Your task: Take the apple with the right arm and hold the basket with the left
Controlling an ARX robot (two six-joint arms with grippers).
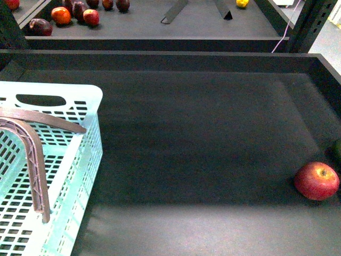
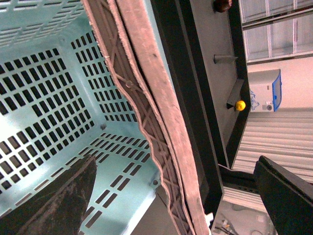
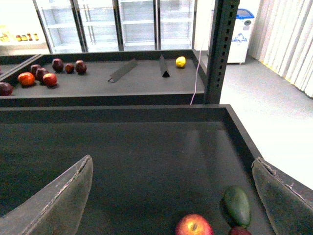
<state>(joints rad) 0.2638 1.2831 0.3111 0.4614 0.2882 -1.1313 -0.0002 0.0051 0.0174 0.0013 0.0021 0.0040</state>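
the apple sits on the dark counter far to the right, close to the side wall and just beside a green fruit. the basket stands well apart at the left. the right fingers are spread wide, with the apple low between them, gripping nothing. the left fingers are spread too, and the basket's handle runs between them unclamped.

the apple is round, so an off-centre close could roll it against the wall or catch the green fruit. the handle swings, so the basket may tilt once held.

the counter is matte black with raised edges. behind it are small fruits on a second counter, glass-door fridges and a pale curtain.
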